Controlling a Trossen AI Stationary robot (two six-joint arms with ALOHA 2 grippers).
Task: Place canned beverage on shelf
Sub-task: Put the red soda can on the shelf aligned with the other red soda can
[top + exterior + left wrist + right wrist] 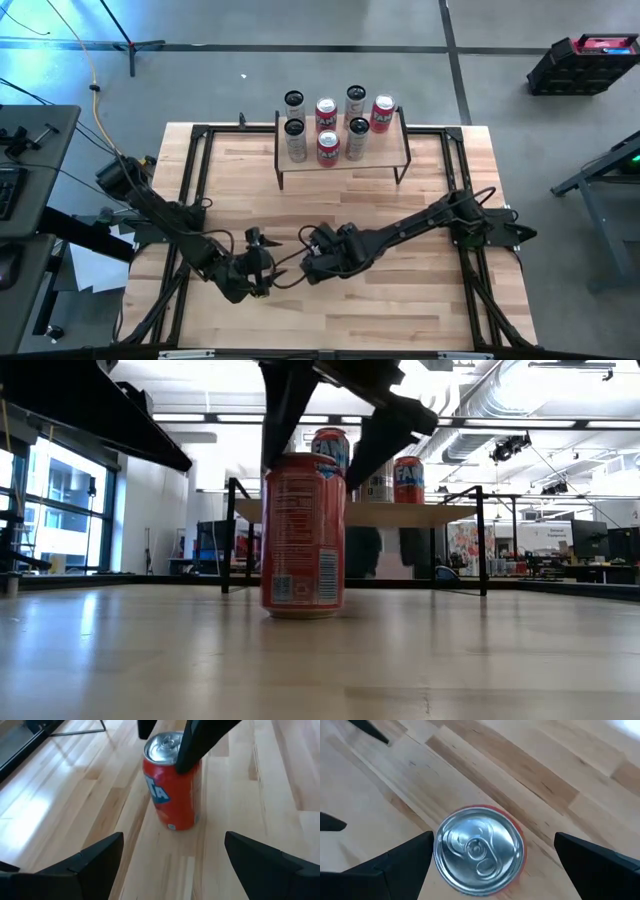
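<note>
While the red orange-soda can with the silver top [303, 535] stands upright on the light wooden table [450, 660], a little left of the centre of the low view, the right gripper [485, 857] hangs directly above it with its two dark fingers [395, 865] spread wide on both sides of the lid, gripping nothing. In the left wrist view the same can [172, 780] stands in the upper middle of the frame, and the left gripper [172, 855] is near it, also wide open and empty, with the can ahead of its fingertips and not between them. In the high view both grippers meet in the lower centre of the frame, the left gripper [258, 262] beside the right gripper [312, 255]. The small shelf with the pale plank top and thin black legs [343, 162] stands at the upper centre of the frame, well apart from them, and it carries seven cans, some red [327, 147] and some silver-white [295, 140]
</note>
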